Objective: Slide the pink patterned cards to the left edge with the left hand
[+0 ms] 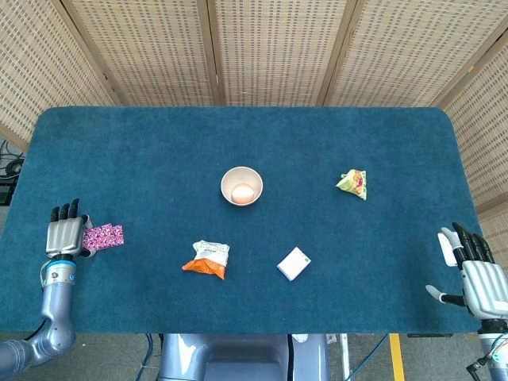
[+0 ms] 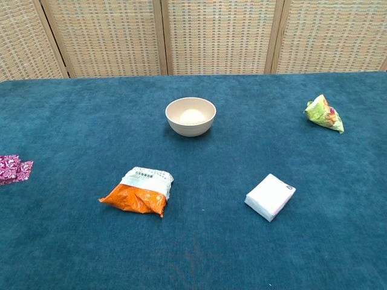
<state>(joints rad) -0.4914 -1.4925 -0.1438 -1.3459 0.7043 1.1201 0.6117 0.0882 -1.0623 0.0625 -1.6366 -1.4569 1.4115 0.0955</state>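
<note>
Pink patterned cards [image 1: 104,236] lie touching the left hand [image 1: 67,236], on its inner side. Their long axis runs across the table. The hand's fingers are straight, holding nothing.

Silver hands [image 1: 66,236], seemingly black-tipped fingers.

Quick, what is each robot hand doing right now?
Left hand: flat, resting against the pink patterned cards, not gripping.
Right hand: open, holding nothing.
</note>
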